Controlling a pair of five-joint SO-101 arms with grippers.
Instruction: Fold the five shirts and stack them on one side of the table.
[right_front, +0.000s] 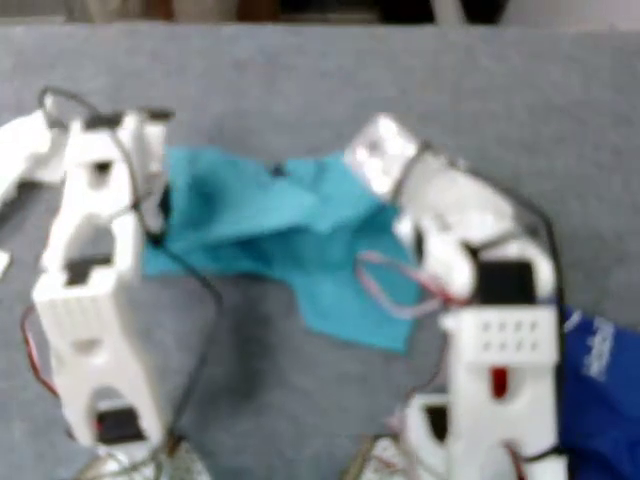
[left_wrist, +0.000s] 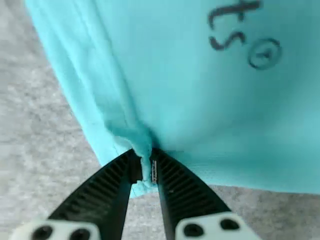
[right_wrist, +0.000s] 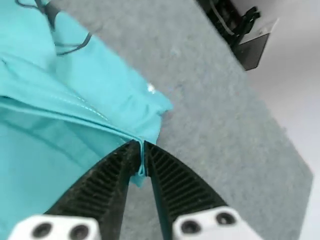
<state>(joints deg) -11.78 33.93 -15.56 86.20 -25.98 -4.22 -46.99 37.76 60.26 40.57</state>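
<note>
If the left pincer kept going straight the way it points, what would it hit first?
Most likely more of the teal shirt: the left pincer is shut on a fold of it, and its cloth lies directly ahead.

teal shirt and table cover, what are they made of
The teal shirt looks like a soft matte knit, probably cotton jersey: it bunches into limp folds where the left gripper pinches it. The table cover looks like grey felt or low-pile carpet, matte and faintly fuzzy.
</note>
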